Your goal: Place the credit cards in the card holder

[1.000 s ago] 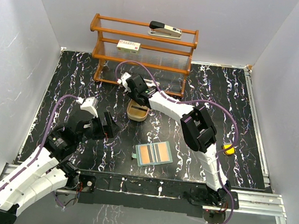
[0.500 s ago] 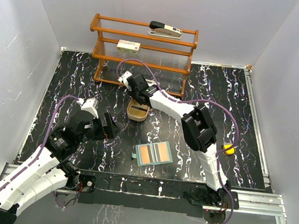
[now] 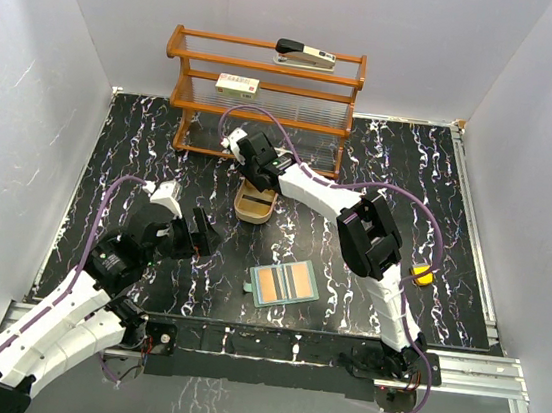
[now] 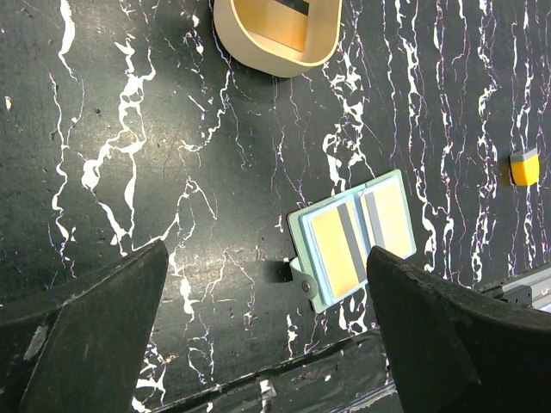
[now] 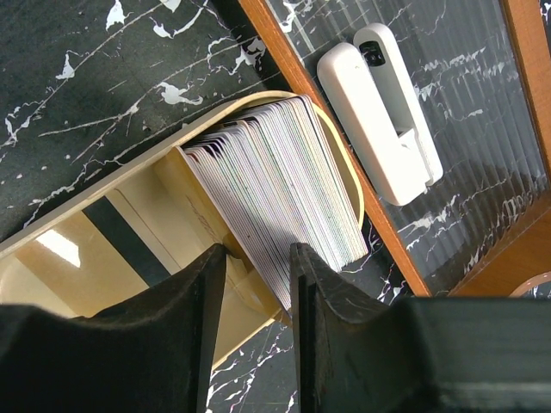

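- We find the holder (image 3: 284,285) open near the worktop's (image 3: 142,150) front edge, well apart from the tray (image 3: 252,218), with two gold cards (image 4: 327,254) inside.
- The tray sits just before the rack (image 3: 267,118) and holds one stack (image 5: 275,181), uncountable.
- The right claw (image 5: 258,258) straddles the stack's end; we cannot tell if it grips.
- The left claw (image 4: 267,251) gapes wide with nothing in it.

Overhead view spans the table (image 3: 410,183); left wrist overlooks card holder (image 4: 353,237) and tan tray (image 4: 275,67), right wrist hugs that tray.

Cards (image 5: 275,185) packed on edge in tan tray (image 5: 129,168); right gripper (image 5: 256,258) straddles the stack's near end, jaws apart.
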Available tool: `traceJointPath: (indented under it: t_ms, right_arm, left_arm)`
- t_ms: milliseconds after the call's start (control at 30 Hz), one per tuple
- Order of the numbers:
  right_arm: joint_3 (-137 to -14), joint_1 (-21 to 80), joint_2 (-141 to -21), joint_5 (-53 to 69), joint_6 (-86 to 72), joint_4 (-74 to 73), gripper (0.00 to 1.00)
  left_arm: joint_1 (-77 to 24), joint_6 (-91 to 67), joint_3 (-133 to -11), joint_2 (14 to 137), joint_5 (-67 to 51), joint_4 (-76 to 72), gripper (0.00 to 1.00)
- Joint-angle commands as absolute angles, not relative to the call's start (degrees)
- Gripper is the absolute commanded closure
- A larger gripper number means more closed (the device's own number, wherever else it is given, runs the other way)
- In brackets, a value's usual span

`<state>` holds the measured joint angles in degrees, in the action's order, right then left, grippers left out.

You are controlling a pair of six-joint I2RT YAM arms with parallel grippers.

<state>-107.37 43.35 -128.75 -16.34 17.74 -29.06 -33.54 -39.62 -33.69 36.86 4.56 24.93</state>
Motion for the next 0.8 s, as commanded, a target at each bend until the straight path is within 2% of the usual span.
traceJointPath:
  t_ms: [0,200,400,533,600,733,767]
  right_arm:
    - [-110.5,41.6,-127.1,-18.2,17.3,-25.0,0.66]
    - [-110.7,41.5,-127.1,-17.6,17.2,-24.7,0.67]
    - [-110.9,41.5,-126.8,-17.3,17.3,-24.8,0.64]
    - [-111.2,41.4,-126.5,-16.7,17.2,-25.1,0.72]
    - [-111.1,41.5,-126.1,-16.5,17.1,-25.1,0.73]
    - [-111.2,41.4,-125.5,-16.6,17.2,-24.8,0.68]
    - [-111.2,41.5,-125.5,-16.6,17.5,-24.9,0.69]
  left_arm:
    - [-33.4,-39.3,-33.5,36.7,5.1,25.1,0.02]
    - [-33.3,-39.3,-33.6,37.0,5.0,25.1,0.02]
    - [-33.3,-39.2,-33.5,37.1,5.0,25.0,0.01]
    - [-33.3,-39.1,-33.5,37.1,4.9,25.0,0.02]
    - [-33.3,-39.1,-33.5,37.0,4.9,25.0,0.01]
    - [-33.3,-39.1,-33.5,37.0,4.9,25.0,0.02]
    - [-33.3,-39.1,-33.5,37.0,4.9,25.0,0.02]
